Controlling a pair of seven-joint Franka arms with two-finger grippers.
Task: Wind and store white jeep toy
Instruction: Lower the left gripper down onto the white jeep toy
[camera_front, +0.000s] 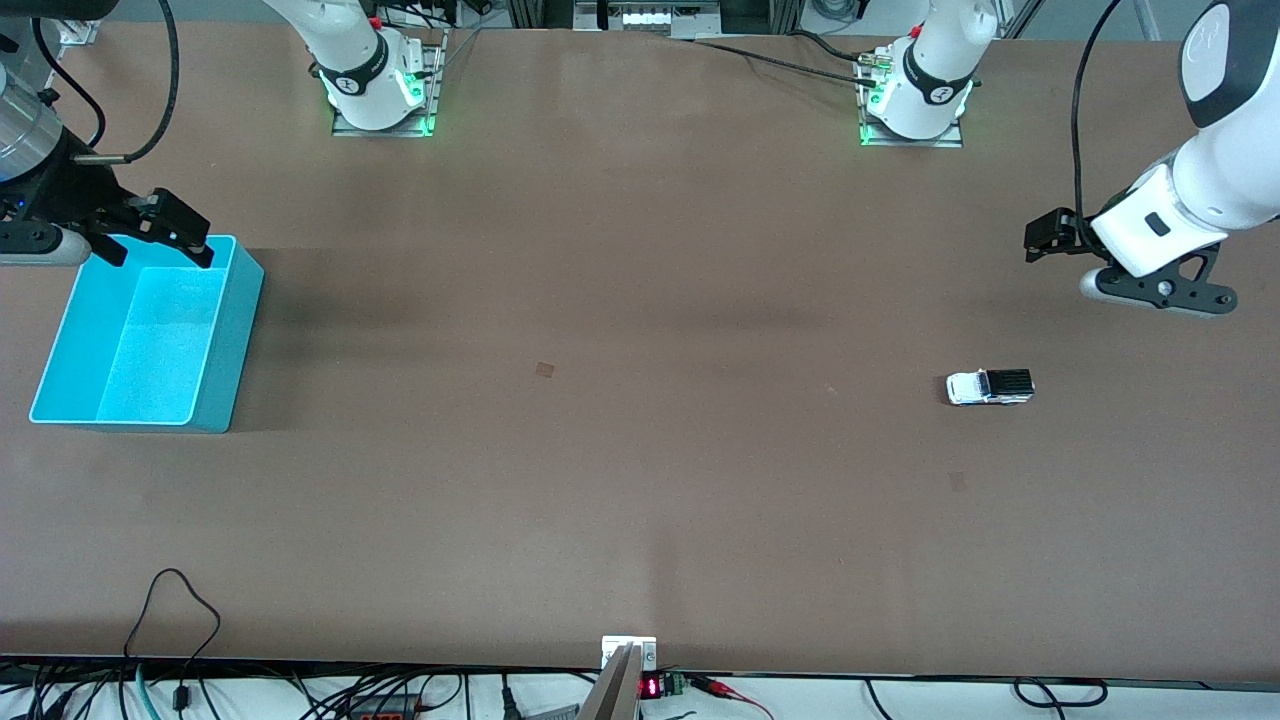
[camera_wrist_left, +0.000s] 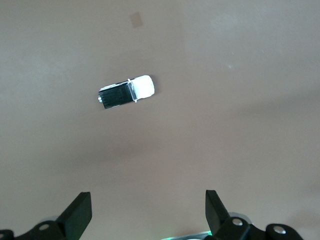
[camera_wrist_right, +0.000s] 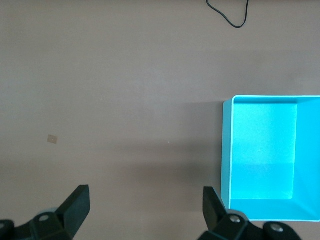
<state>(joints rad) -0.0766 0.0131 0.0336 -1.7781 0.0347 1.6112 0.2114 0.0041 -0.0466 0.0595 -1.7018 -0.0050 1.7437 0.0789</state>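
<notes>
Left claw (camera_front: 1040, 240) hung released over bare desk (camera_front: 640, 480) at the left arm's end, the white jeep toy (camera_front: 989, 387) sitting on its wheels on the desk nearer the front camera, well apart from every edge with open brown surface all round it. Right claw (camera_front: 160, 232) hovered, fingers spread and holding nothing, high over the desk beside the empty cyan bin (camera_front: 230, 340) at the right arm's end.

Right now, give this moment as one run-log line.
white jeep toy: on table, untouched | cyan bin: empty | left gripper: open | right gripper: open, high beside bin
</notes>
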